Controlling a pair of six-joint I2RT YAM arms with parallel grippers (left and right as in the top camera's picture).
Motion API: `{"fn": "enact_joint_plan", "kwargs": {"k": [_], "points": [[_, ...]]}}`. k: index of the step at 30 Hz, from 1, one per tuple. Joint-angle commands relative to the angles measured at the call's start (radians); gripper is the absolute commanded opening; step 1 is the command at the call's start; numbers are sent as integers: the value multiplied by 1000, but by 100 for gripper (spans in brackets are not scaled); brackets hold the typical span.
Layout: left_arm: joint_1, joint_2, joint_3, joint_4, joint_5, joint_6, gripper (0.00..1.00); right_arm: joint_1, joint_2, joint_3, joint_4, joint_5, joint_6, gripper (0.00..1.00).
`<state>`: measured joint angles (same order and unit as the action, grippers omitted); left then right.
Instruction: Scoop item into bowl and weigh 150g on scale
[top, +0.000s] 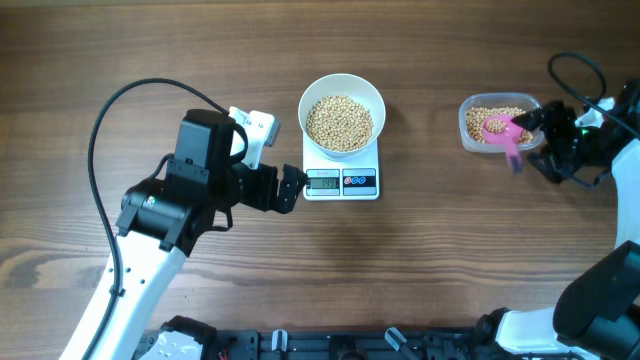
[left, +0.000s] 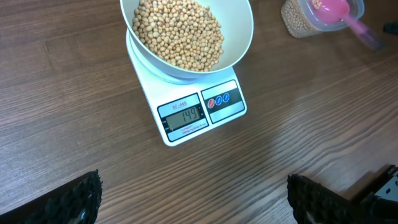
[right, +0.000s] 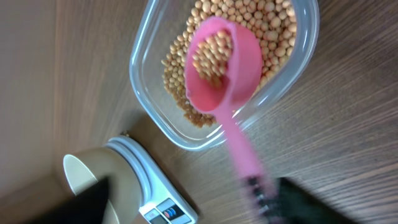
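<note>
Left tool (left: 196, 194) apart near scale (left: 193, 107), digits clear from that wrist; right tool (right: 199, 202) apart by pink scoop (right: 224, 62).

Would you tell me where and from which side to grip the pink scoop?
Take the pink scoop by its straight handle, where it sticks out over the rim of the clear tub on the robot's side. Come from above, jaws across it: the cup lies among the beans, the handle is free.
</note>
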<state>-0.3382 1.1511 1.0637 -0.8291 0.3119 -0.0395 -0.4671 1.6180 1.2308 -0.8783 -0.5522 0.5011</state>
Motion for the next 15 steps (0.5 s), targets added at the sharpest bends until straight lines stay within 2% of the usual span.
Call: {"fn": "enact_joint_plan", "kwargs": {"k": [1, 8, 15], "points": [[6, -6, 0, 2, 9, -5, 100, 4, 11, 2, -31, 8, -37, 100], [6, -6, 0, 2, 8, -5, 100, 4, -50, 2, -77, 118, -39, 100], [6, -6, 0, 2, 9, -5, 100, 4, -196, 2, -124, 156, -56, 100]]}}
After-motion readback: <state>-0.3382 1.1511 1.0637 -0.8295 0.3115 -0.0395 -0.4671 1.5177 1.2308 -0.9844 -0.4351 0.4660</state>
